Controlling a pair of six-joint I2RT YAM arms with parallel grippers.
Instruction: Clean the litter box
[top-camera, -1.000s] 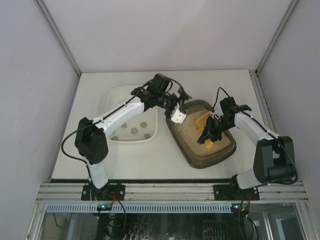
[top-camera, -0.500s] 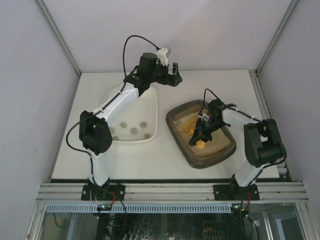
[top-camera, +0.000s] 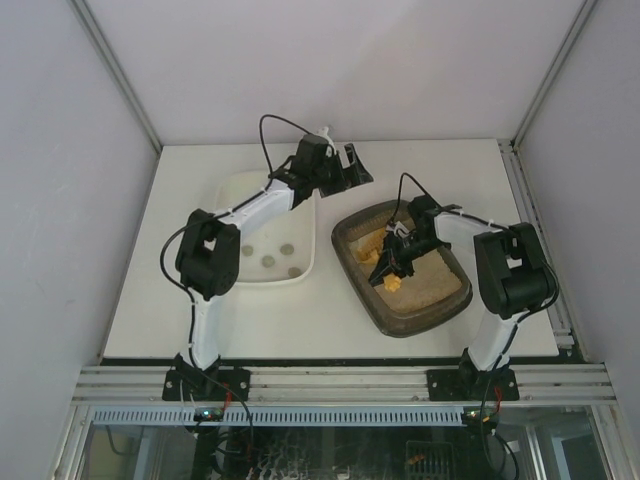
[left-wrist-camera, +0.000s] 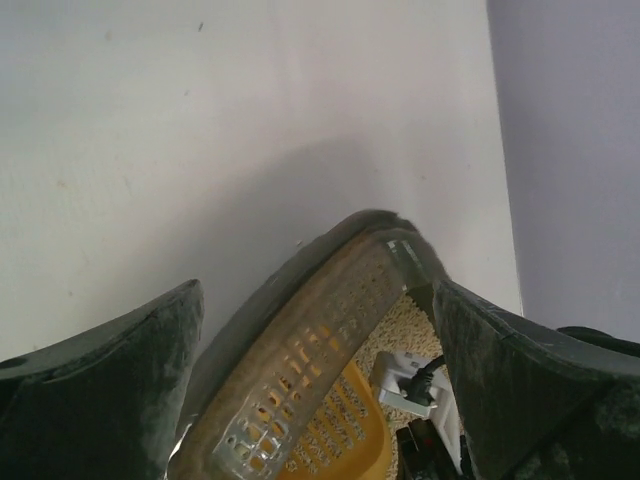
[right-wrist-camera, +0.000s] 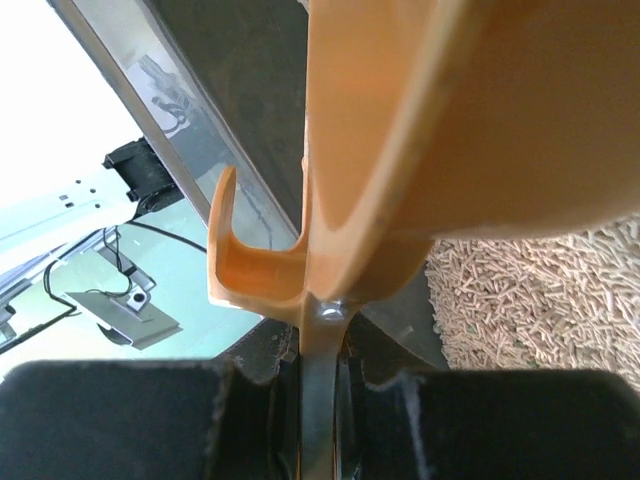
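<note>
left gripper (top-camera: 347, 168) has come lower, agape and empty; right gripper (right-wrist-camera: 318, 390), pinching the scoop (right-wrist-camera: 450, 120), seemingly keeps raking the litter box (top-camera: 420, 325).

**Litter box lies flat, right of centre**

The dark brown-grey rectangular plastic litter box (top-camera: 372, 306), round-cornered, rests upright on the white table (top-camera: 300, 320). Its long axis is skewed, running from far left to near right. Beige sandy litter (top-camera: 440, 282) covers its floor.
</note>
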